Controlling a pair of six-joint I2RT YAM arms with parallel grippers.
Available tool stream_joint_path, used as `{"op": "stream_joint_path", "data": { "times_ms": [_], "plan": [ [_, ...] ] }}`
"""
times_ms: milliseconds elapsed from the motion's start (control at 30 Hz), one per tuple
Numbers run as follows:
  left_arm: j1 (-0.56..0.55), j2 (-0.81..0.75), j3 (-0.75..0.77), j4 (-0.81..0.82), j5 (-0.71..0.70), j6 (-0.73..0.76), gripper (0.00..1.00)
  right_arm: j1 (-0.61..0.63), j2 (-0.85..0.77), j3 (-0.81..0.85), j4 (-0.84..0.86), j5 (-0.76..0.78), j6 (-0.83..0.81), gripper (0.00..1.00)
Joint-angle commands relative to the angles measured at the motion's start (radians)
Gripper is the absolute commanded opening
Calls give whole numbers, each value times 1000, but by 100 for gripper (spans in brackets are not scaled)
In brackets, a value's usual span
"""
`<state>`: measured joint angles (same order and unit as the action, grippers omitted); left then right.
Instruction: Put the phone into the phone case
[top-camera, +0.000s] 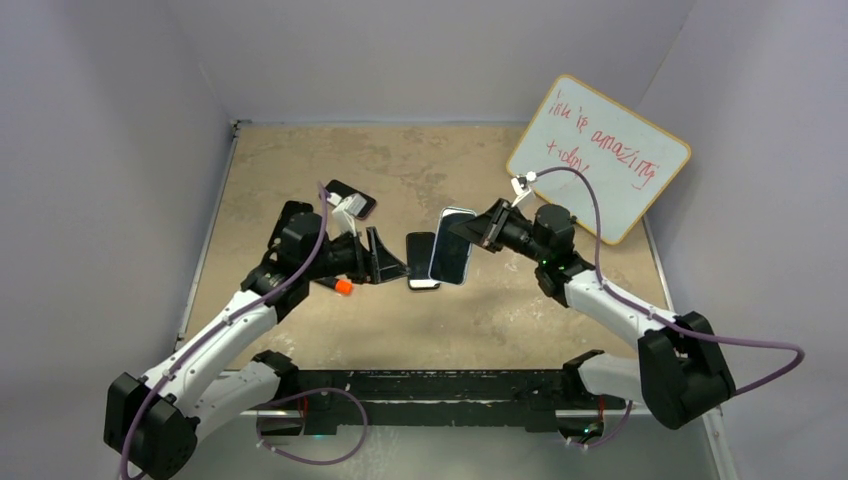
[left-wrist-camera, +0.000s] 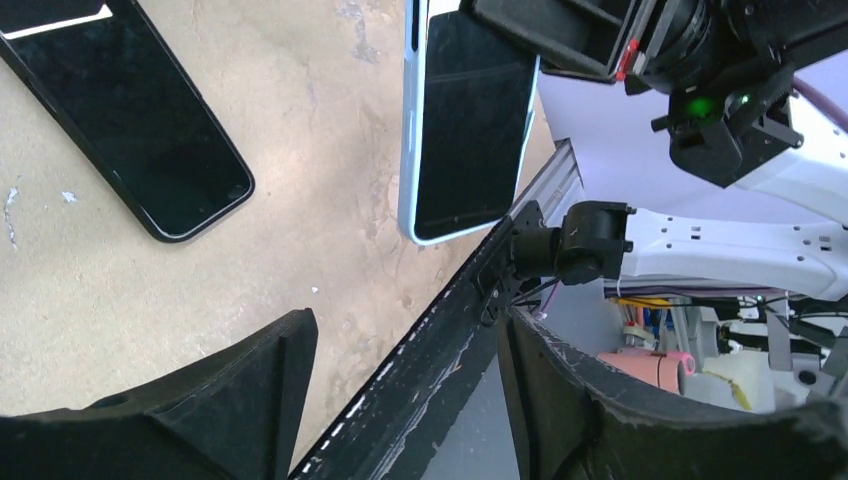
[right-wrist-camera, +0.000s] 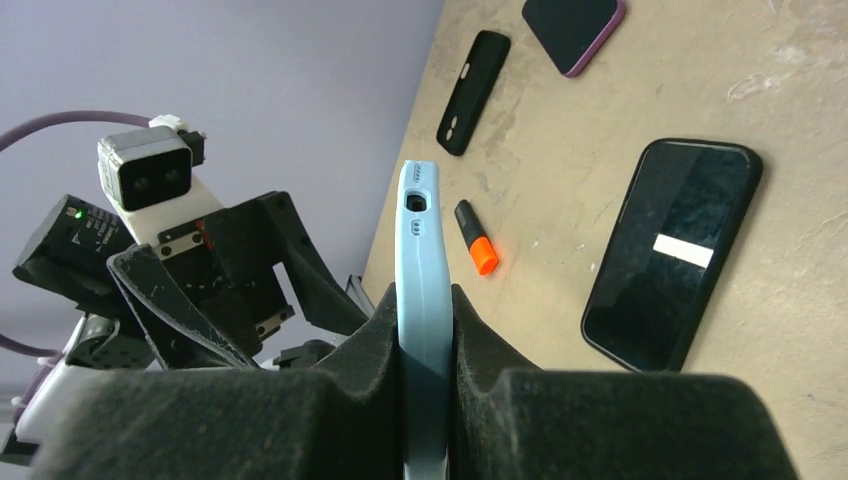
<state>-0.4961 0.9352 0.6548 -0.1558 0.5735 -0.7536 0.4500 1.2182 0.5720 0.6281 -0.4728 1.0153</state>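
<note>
Beside one black phone (top-camera: 422, 260), right tool (top-camera: 471, 231) grips one (likely) case (top-camera: 452, 250).

White arms (top-camera: 215, 340), black joints (top-camera: 680, 372), purple cables (top-camera: 745, 343)

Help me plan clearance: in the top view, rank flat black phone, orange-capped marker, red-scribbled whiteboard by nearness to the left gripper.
1. Flat black phone, just right of the left gripper.
2. Orange-capped marker, to its left.
3. Red-scribbled whiteboard, far right.
</note>
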Motion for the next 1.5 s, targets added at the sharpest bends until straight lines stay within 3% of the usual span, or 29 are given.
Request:
{"op": "stream_joint_path", "data": {
  "times_ms": [0, 167, 200, 333, 600, 767, 1033, 1233, 1467],
  "plan": [
    [4, 18, 12, 99, 51, 44, 68, -32, -28, 45, 65, -181, -36, 0],
    [4, 46, 45, 68, 29, 93, 70, -77, 18, 172, -286, -187, -272, 0],
    [4, 46, 55, 46, 20, 113, 74, -92, 41, 190, -335, -192, -310, 0],
    [4, 30, 107, -69, -39, 209, 86, -146, 155, 239, -435, -235, -430, 0],
    [4, 15, 149, -197, -150, 314, 88, -210, 420, 368, -562, -292, -591, 0],
    [4, 1, 138, -223, -191, 340, 88, -221, 509, 384, -567, -275, -618, 9],
    [4, -11, 132, -263, -245, 362, 88, -246, 553, 397, -622, -159, -646, 33],
    [4, -16, 136, -282, -269, 356, 88, -245, 527, 420, -710, -62, -662, 48],
    [4, -19, 148, -285, -287, 341, 88, -246, 436, 444, -887, 153, -678, 56]
  ]
}}
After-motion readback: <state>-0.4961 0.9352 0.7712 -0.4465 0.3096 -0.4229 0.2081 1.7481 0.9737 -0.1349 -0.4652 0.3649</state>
